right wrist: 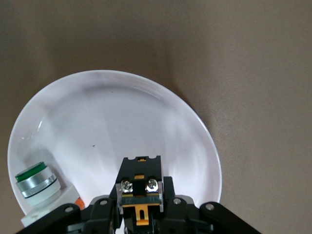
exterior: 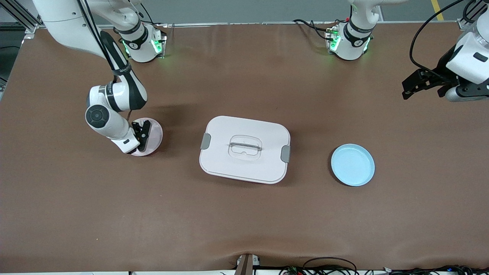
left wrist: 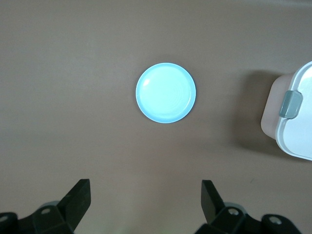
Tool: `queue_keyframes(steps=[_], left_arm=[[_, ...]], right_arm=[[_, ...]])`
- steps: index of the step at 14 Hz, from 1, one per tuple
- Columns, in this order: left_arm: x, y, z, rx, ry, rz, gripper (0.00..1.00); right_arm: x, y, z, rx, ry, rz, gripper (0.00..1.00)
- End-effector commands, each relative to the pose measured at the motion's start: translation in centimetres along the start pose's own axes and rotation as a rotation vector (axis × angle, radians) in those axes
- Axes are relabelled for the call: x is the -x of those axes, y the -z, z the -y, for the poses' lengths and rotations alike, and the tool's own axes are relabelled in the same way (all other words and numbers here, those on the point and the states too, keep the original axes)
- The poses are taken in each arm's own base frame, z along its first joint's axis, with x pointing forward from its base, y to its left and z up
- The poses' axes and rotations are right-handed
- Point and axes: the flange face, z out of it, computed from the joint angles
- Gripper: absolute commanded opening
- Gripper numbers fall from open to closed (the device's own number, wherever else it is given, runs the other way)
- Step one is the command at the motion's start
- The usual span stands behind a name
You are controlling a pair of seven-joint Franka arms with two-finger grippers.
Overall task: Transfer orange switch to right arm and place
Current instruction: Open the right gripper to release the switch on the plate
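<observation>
Right end effector (exterior: 144,134) low over pink plate (exterior: 154,131), middle left of front frame; its fingers clamped on orange switch (right wrist: 141,187), black body with orange tab, seen in right wrist view just above plate; transfer judged done, release onto plate left.

Left end effector (exterior: 414,84) at upper right edge, fingers apart, holds nothing; arm waits above counter (exterior: 244,214); blue plate (exterior: 352,165) bare.

White lidded box (exterior: 245,149) in centre.

Green-topped silver button (right wrist: 35,180) on plate, partly cut off; switch itself not visible in front view.
</observation>
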Motion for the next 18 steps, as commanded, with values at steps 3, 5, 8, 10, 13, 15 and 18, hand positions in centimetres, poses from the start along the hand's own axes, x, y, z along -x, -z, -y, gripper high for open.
queue_keyframes(steps=[3, 5, 8, 10, 13, 15, 18], left_arm=[[0.5, 0.3, 0.2, 0.013, -0.017, 0.000, 1.00], [0.6, 0.4, 0.2, 0.013, -0.019, -0.002, 1.00], [0.5, 0.3, 0.2, 0.013, -0.017, -0.002, 1.00], [0.4, 0.3, 0.2, 0.013, -0.016, 0.000, 1.00], [0.4, 0.1, 0.2, 0.007, -0.017, 0.002, 1.00], [0.4, 0.2, 0.2, 0.008, -0.017, 0.000, 1.00], [0.4, 0.3, 0.2, 0.008, -0.018, -0.001, 1.00]], right_arm=[[-0.4, -0.4, 0.1, -0.003, -0.011, 0.005, 0.00], [-0.5, -0.7, 0.1, -0.007, -0.017, 0.006, 0.00], [-0.5, -1.2, 0.2, -0.016, -0.021, 0.008, 0.00], [-0.5, -1.3, 0.3, -0.020, -0.025, 0.007, 0.00], [-0.5, -1.3, 0.2, -0.021, -0.020, 0.008, 1.00], [-0.5, -1.3, 0.3, -0.027, -0.022, 0.010, 1.00], [-0.4, -0.9, 0.4, -0.042, -0.024, 0.016, 1.00]])
